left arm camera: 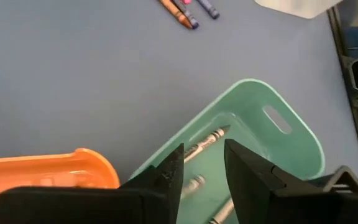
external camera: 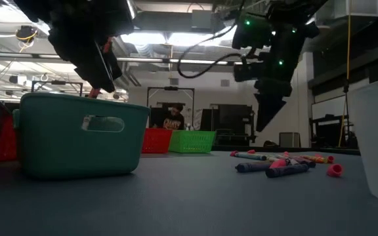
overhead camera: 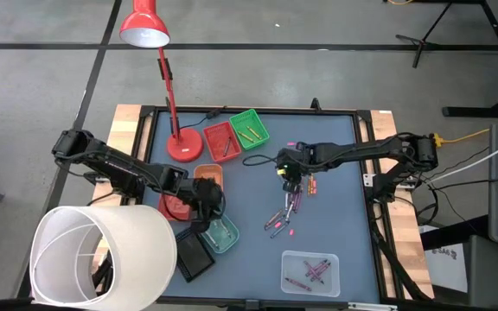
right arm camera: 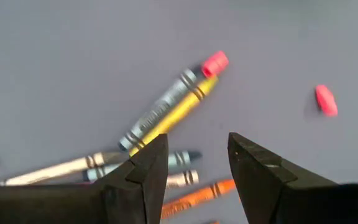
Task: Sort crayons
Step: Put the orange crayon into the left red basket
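Sorting partly done; several crayons already lie in the teal tray (left arm camera: pixel 291 134), the green tray (overhead camera: pixel 249 128) and the clear tray (overhead camera: pixel 311 272); a loose pile of crayons (overhead camera: pixel 285 214) remains on the bench (overhead camera: pixel 335 216); left gripper (left arm camera: pixel 202 167) hangs over the teal tray, fingers spread and empty, grey crayons (left arm camera: pixel 202 142) directly below; right gripper (right arm camera: pixel 197 158) hovers above the pile, fingers spread, a grey and a yellow crayon (right arm camera: pixel 169 112) just beyond the tips.

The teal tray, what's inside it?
Grey crayons lie in the teal tray; about three show. The open left gripper hangs over it, empty, and hides part of the tray's floor, so more could be there.
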Tool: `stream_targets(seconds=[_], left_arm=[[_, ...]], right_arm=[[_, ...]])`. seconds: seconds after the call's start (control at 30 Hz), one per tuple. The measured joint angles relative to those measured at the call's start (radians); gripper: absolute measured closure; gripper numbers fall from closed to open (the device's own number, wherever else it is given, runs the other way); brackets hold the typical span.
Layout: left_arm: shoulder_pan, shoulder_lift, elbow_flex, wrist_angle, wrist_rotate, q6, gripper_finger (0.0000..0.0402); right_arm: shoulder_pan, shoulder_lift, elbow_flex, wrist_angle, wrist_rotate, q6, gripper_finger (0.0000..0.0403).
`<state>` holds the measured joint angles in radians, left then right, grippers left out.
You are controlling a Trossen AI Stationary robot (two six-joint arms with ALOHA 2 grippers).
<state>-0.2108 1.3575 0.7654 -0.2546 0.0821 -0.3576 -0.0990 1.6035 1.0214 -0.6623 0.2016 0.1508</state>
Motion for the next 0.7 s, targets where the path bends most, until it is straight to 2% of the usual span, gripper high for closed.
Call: stream_targets(seconds=[0.3,0.57,0.7], left_arm=[[0.001,0.0,0.0,0.001,-0.047,0.001,0.0301],[0.001,0.0,0.0,0.002,-0.128,0.001,0.0301],[0.001,0.0,0.0,0.002,-0.134,0.001,0.0301]], right_arm=[[0.0,0.0,-0.027,-0.071,0.008,0.237,0.0237],[0.0,0.0,-0.086,-0.066,-0.001,0.352,0.0237],[0.0,0.0,-0.103,-0.065,-0.001,0.396,0.0237]])
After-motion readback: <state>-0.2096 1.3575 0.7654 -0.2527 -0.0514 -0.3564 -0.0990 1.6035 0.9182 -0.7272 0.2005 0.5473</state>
